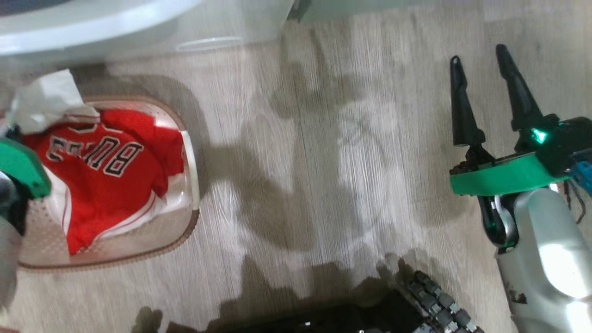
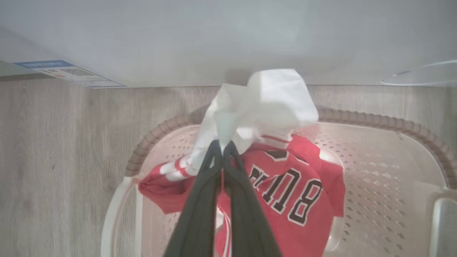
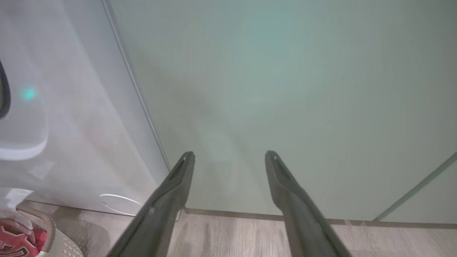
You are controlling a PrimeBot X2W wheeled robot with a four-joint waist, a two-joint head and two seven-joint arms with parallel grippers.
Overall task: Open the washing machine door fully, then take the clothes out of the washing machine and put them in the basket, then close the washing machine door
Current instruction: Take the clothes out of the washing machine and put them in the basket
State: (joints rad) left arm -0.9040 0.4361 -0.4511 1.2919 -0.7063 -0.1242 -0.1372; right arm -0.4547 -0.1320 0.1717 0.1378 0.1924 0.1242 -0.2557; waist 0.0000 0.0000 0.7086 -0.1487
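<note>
The clothes (image 1: 101, 180), a red jersey with white trim and lettering, lie mostly inside the basket (image 1: 185, 231) on the floor at the left. My left gripper (image 2: 222, 144) is shut on a white fold of the clothes (image 2: 285, 185), holding that fold up above the basket (image 2: 375, 119). Its green wrist band (image 1: 23, 169) shows at the left edge. My right gripper (image 1: 478, 54) hangs open and holds nothing, far right of the basket. The washing machine (image 2: 228, 35) rises white just behind the basket. A pale curved edge (image 1: 92, 27) at top left is blurred; I cannot tell whether it is the door.
My right gripper (image 3: 230, 155) faces a pale green cabinet (image 3: 285, 89), with the washing machine (image 3: 71, 125) and its round flap (image 3: 117, 204) to its left. A blue-white sticker (image 2: 68, 73) sits low on the machine. Bare wooden floor (image 1: 323, 162) lies between basket and right arm. My dark base (image 1: 416, 310) is below.
</note>
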